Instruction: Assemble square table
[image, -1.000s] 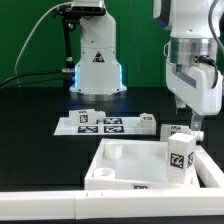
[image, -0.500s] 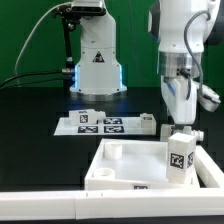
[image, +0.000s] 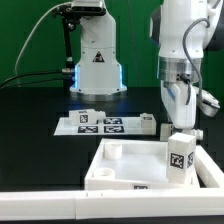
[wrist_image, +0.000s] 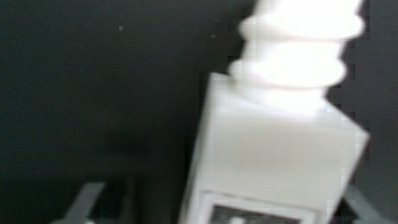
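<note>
One white robot arm comes down at the exterior view's right, above a black table with a green backdrop behind it. Its two-finger gripper hangs low, just behind an upright leg, a short white plastic block bearing a black-and-white square tag. That leg stands at the right side of the square tabletop, a white plastic slab with a raised rim, which lies near the camera and has a round socket in its far left corner.

Farther back and to the left lies the marker board, a thin flat white sheet printed with several tags. A second short white tagged leg rests at its far left and a third leg at its right end. A long white bar runs across the nearest edge of the scene. A white machine base with a black warning triangle stands at the back, just left of centre.

In the wrist view, a white leg with a rounded knobbed end fills the picture against dark ground, blurred. Two grey fingers show, one on each side of it, with a dark gap at the left one. The pincer is not yet clenched on the leg, and this is not the upright leg.
</note>
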